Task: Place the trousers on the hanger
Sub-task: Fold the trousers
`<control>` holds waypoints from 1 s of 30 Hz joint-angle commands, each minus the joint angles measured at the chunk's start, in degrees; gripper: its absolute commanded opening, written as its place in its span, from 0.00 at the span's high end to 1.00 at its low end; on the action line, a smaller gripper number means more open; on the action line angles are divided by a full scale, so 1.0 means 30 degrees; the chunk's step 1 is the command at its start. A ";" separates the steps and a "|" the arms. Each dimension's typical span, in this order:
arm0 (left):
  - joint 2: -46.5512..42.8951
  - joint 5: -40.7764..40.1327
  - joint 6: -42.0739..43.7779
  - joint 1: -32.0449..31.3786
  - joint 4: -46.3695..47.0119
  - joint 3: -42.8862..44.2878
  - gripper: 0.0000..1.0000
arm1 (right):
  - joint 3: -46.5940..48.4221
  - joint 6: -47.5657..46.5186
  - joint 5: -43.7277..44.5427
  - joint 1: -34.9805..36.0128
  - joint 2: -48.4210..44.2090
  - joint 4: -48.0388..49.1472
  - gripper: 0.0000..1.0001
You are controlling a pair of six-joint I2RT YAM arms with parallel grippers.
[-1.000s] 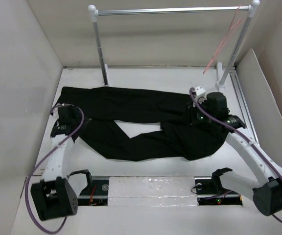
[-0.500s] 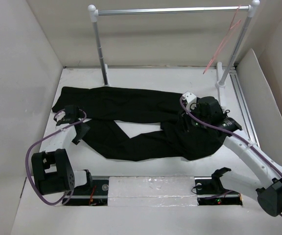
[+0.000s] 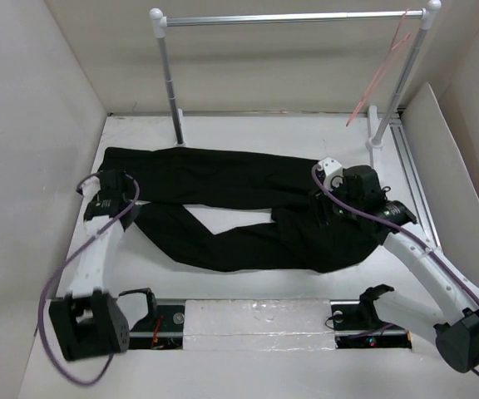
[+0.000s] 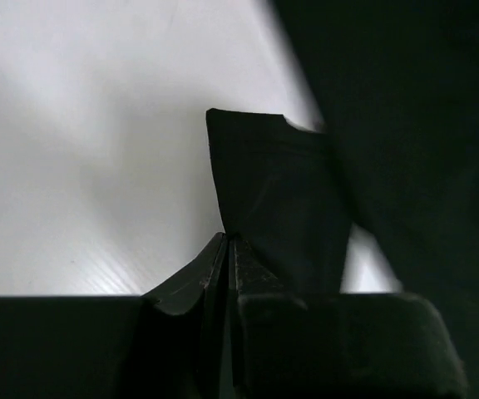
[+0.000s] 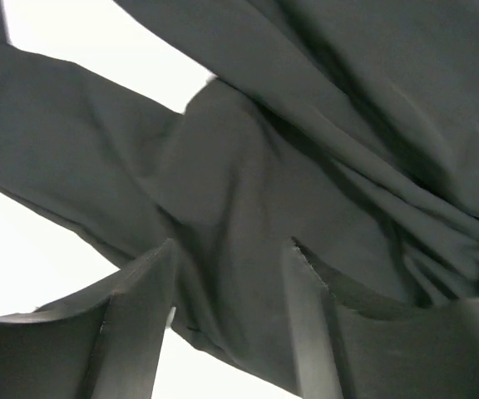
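The black trousers (image 3: pixel 223 179) lie flat on the white table, legs running left and waist at the right. At the leg ends, my left gripper (image 3: pixel 106 198) is raised over the table, holding the cloth. In the left wrist view its jaws (image 4: pixel 228 239) are shut, and a corner of the trousers (image 4: pixel 264 183) rises from between the tips. My right gripper (image 3: pixel 333 208) is over the waist end, open, with a fold of the trousers (image 5: pixel 306 125) lying between its fingers (image 5: pixel 231 245). The pinkish-red hanger (image 3: pixel 381 71) hangs from the right end of the rail.
A silver rail (image 3: pixel 289 17) on white posts (image 3: pixel 171 83) spans the back of the table. White walls close in the left, right and back sides. A metal track (image 3: pixel 410 174) runs along the right edge.
The left jaws have closed onto the trouser leg end, and the left arm has shifted at the cuffs. The right jaws have opened wider over the waist.
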 commanded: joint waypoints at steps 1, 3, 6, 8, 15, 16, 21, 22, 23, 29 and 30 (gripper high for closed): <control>-0.4677 -0.1466 -0.0320 -0.0165 -0.3530 0.2749 1.00 | -0.0440 -0.0703 0.0208 -0.0992 -0.0502 -0.0531 0.39; -0.5640 -0.1933 -0.0902 -0.0165 -0.4870 0.3419 1.00 | -0.0704 -0.0733 -0.0113 -0.1313 -0.0560 -0.0472 0.36; -0.7193 -0.2255 -0.1958 -0.0165 -0.7100 0.5234 1.00 | -0.0997 -0.0937 -0.0552 -0.1928 -0.0589 -0.0794 0.32; -0.8016 -0.2519 -0.2136 -0.0165 -0.8156 0.7195 1.00 | -0.1405 -0.1141 -0.1109 -0.2542 -0.0765 -0.0619 0.28; -0.5889 -0.5146 -0.0733 -0.0165 -1.1294 0.9581 1.00 | -0.2051 -0.1054 -0.2632 -0.2927 -0.1057 -0.0472 0.17; -0.5878 -0.5157 -0.0730 -0.0165 -1.1265 0.9256 1.00 | -0.2052 -0.1055 -0.2634 -0.2927 -0.1058 -0.0472 0.17; -0.4209 -0.6183 -0.1518 -0.0165 -1.0360 0.7003 1.00 | -0.1643 -0.1113 -0.2313 -0.2927 -0.1321 -0.1115 0.13; -0.4295 -0.5951 -0.1231 0.0038 -0.9197 0.6127 1.00 | -0.1584 -0.1113 -0.2166 -0.2927 -0.1554 -0.1233 0.12; -0.4296 -0.5368 -0.0764 0.0446 -0.8663 0.6234 1.00 | -0.1526 -0.1142 -0.2078 -0.3130 -0.1643 -0.1350 0.13; -0.1109 -0.4541 0.0735 0.0364 -0.7220 1.2084 1.00 | -0.1379 -0.1113 -0.2544 -0.3630 -0.1354 -0.0854 0.12; -0.0494 -0.4716 0.0619 0.0188 -0.7367 1.3168 1.00 | -0.1059 -0.1258 -0.2662 -0.3833 -0.1206 -0.0969 0.12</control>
